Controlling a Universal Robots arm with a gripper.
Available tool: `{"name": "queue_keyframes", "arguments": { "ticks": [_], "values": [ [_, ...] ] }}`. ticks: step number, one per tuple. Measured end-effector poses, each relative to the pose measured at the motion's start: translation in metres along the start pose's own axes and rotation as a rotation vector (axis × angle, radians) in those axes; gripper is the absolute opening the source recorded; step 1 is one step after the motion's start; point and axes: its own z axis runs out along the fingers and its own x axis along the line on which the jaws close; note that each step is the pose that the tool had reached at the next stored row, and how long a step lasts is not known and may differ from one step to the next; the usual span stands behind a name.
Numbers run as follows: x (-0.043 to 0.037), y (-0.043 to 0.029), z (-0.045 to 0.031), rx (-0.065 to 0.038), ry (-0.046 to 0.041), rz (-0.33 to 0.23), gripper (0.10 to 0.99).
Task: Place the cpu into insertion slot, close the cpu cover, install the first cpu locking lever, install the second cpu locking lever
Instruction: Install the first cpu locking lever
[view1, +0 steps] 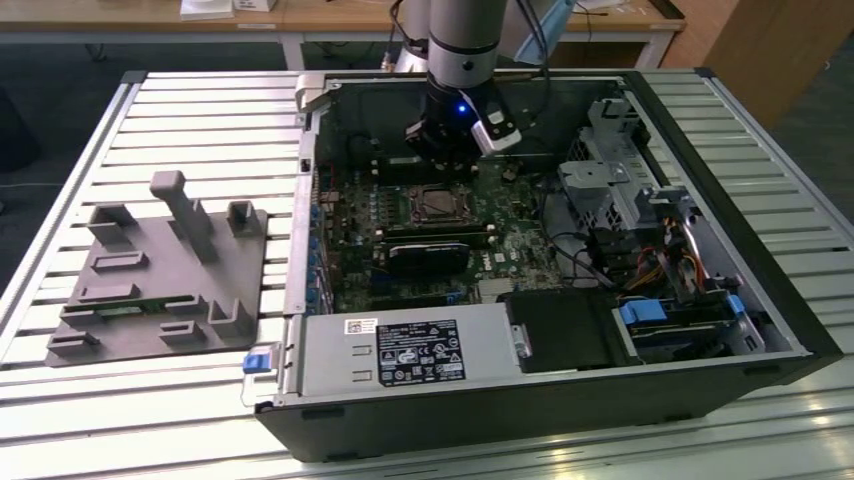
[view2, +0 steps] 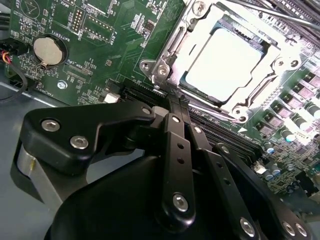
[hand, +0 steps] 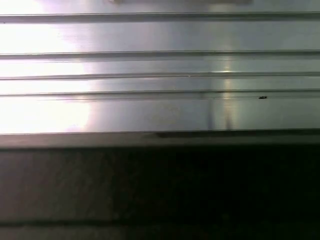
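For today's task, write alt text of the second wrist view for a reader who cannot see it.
A black metal gripper, fingers together, hangs over a green motherboard, tips beside the socket. The silver-grey square cpu sits there, framed by the thin silvery cpu cover.

A black-and-white label (view1: 407, 352) covers the top of the power supply (view1: 400, 330) at the near side of the case; its print is too small to read. In the second wrist view, white lettering and a triangle sign (view2: 29, 7) stand on the green board (view2: 95, 60), none legible.
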Motion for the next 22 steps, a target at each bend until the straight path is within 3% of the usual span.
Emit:
{"name": "queue_keyframes", "arguments": {
  "ticks": [4, 8, 13, 17, 20, 22],
  "values": [
    [-0.0001, 0.0002, 0.0016, 0.013, -0.0001, 0.0, 0.106],
    [-0.0005, 0.0008, 0.0044, 0.02, -0.0005, 0.0, 0.106],
    [-0.0006, 0.0008, 0.0052, 0.023, -0.0005, 0.0, 0.106],
    [-0.0007, 0.0011, 0.0012, 0.022, -0.0007, 0.0, 0.106],
    [-0.0006, 0.0009, 0.0024, 0.036, -0.0008, 0.0, 0.106],
    [-0.0007, 0.0009, 0.0037, 0.04, -0.0012, -0.001, 0.106]
  ]
}}
